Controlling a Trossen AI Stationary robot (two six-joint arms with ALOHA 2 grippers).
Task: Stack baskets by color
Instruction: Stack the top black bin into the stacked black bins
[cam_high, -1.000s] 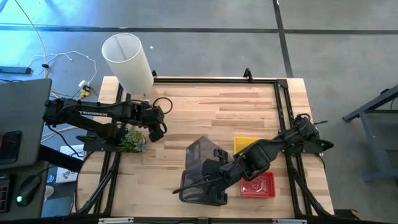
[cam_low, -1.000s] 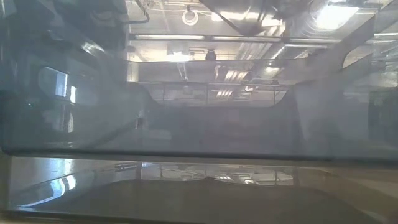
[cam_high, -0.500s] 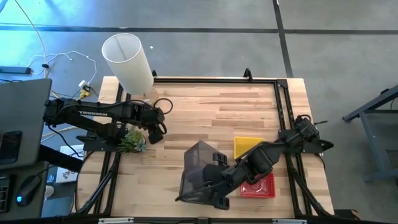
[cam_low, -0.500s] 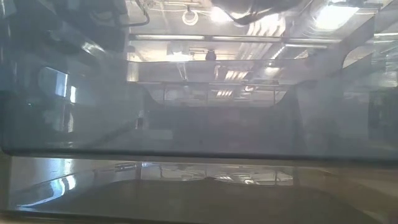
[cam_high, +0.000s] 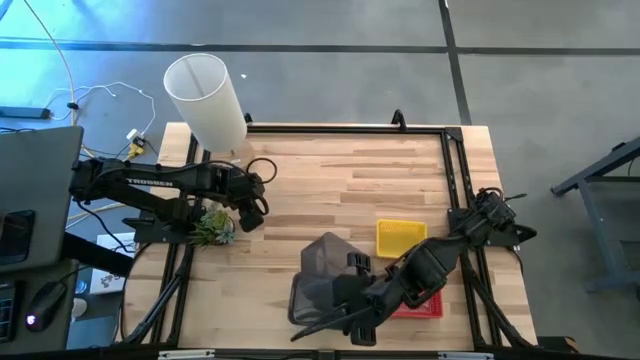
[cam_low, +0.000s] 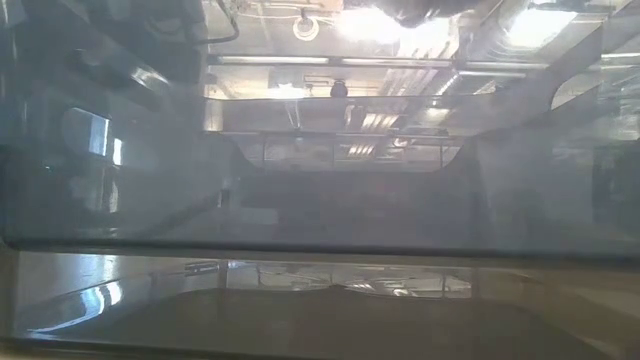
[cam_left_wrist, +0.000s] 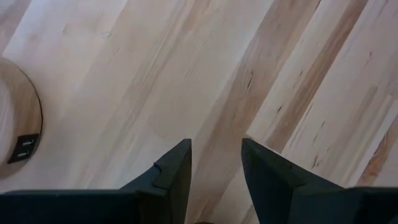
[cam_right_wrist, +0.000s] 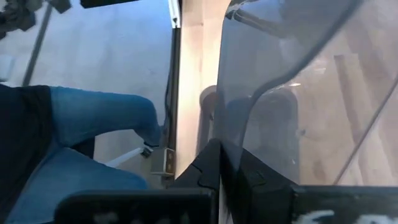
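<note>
Left gripper (cam_high: 254, 212) idle at the tabletop's (cam_high: 340, 175) left side near a small green plant (cam_high: 212, 227), jaws apart w/ nothing between, pointing down at bare wood. White cylinder (cam_high: 205, 100) stands at the back-left corner, well apart. Main risk sits right: right gripper (cam_high: 352, 312), jaws closed thin on the wall of a grey basket (cam_high: 318, 275), arm stretched high & diagonal toward the front edge. Basket looks tilted; a pinch on one wall could let it swing or slip, w/ the tabletop edge close. Yellow basket (cam_high: 400, 237) & red basket (cam_high: 428, 300) lie just beside the arm, so its forearm might drag them.
</note>
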